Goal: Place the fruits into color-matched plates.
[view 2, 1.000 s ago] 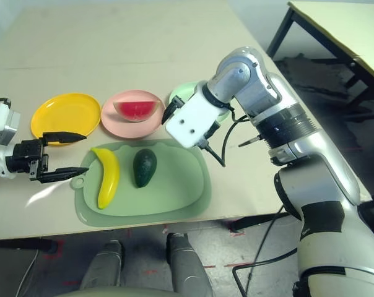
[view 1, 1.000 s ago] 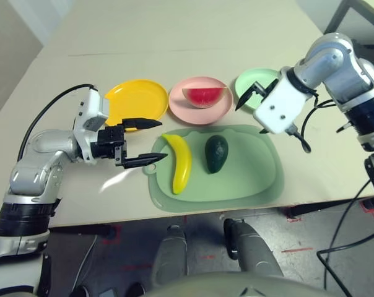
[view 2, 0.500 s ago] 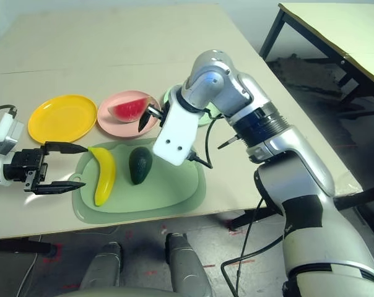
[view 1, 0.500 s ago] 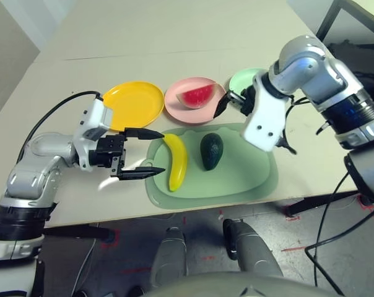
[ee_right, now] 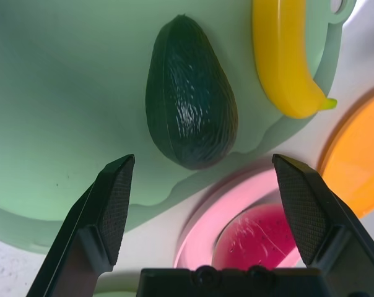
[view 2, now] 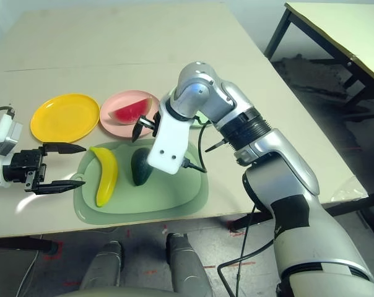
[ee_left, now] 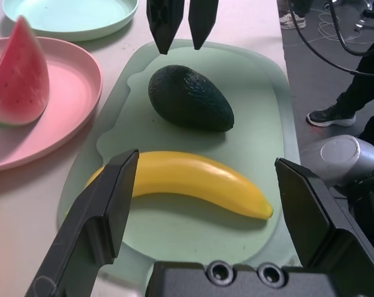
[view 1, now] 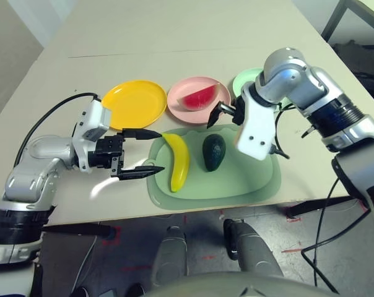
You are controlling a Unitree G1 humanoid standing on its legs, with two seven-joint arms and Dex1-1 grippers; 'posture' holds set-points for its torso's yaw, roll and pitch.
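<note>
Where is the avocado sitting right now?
In the left eye view the avocado lies on the pale green mat, just right of the banana and in front of the pink plate, with the open right gripper hovering just behind it.

Two head views look steeply down on the table [view 1: 193,37] from above the robot. Each wrist camera sits close, sighting along its own jaws. Both wrist views share the avocado [ee_left: 190,99] and banana [ee_right: 283,59].
</note>
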